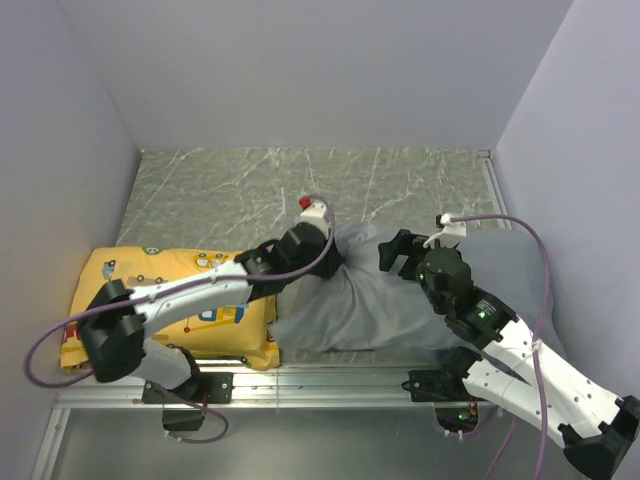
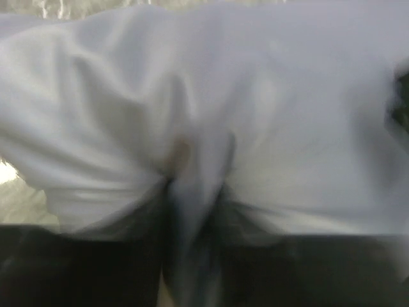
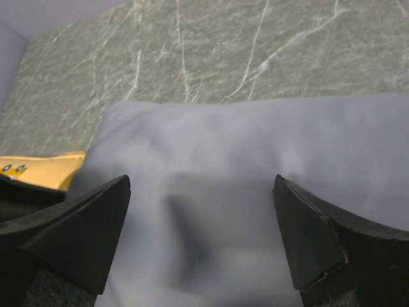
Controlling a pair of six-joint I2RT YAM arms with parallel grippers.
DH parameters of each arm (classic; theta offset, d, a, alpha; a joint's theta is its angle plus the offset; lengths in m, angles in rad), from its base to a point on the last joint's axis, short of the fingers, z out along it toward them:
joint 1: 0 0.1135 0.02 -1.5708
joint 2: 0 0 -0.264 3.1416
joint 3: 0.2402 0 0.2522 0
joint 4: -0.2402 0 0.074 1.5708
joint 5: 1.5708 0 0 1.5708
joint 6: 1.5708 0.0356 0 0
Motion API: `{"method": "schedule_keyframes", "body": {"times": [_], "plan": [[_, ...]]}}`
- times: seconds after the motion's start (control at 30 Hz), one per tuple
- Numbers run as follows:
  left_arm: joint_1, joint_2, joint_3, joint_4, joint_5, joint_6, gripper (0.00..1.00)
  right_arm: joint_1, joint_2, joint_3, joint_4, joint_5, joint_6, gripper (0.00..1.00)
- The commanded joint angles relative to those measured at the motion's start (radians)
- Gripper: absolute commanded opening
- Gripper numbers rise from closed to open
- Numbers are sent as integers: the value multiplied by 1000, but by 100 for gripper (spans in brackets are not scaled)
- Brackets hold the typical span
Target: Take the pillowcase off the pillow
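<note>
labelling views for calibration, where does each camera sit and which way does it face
Top external: above and behind the bases, looking down on the table, grey pillowcase and yellow cushion; left arm and right arm show.
Left wrist: on the left arm, close against blurred pillowcase fabric bunched in the left tool.
Right wrist: on the right arm, facing forward over the pillowcase; right tool open.
Shared: top and right wrist both show cushion and table.
</note>
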Motion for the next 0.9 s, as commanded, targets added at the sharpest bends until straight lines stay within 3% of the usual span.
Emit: {"method": "schedule_keyframes", "body": {"times": [0.0, 0.03, 0.07, 0.2, 0.4, 0.63, 0.77, 0.87], "plan": [[117, 140, 125, 12, 7, -35, 14, -4, 74, 81, 20, 25, -39, 100], [143, 172, 182, 15, 9, -39, 3, -10, 98, 104, 24, 10, -46, 100], [171, 235, 210, 32, 24, -47, 1, -28, 123, 161, 24, -43, -52, 100], [316, 371, 418, 47, 20, -73, 1, -54, 265, 307, -15, -126, -89, 100], [511, 572, 760, -66, -35, -66, 1, -65, 318, 420, -86, -142, -100, 100], [660, 677, 946, -123, 27, 16, 3, -131, 189, 252, -103, -81, -39, 100], [691, 686, 969, -117, 86, 53, 9, -311, 93, 87, -53, -164, 12, 100], [694, 688, 977, -117, 84, 74, 10, -376, 59, 33, -28, -188, 32, 100]]}}
